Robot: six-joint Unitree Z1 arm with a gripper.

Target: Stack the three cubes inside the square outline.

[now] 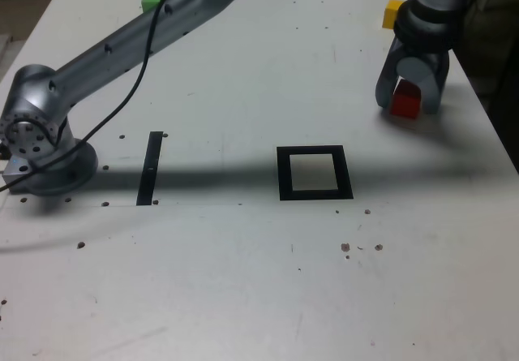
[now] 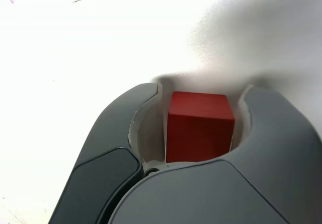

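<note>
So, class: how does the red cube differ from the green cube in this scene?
The red cube sits between the pincer jaws near the exterior view's right edge; the green cube stands free at the far left, with nothing around it. Red shows close-up in the wrist view; green does not appear there. Both rest on the white table, outside the square outline, and look alike in size.

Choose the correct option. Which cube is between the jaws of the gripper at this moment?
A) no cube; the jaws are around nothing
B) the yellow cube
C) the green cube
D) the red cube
D: the wrist view shows the red cube sitting between the two jaws of the gripper, while the yellow cube and the green cube lie apart near the table's far edge.
</note>
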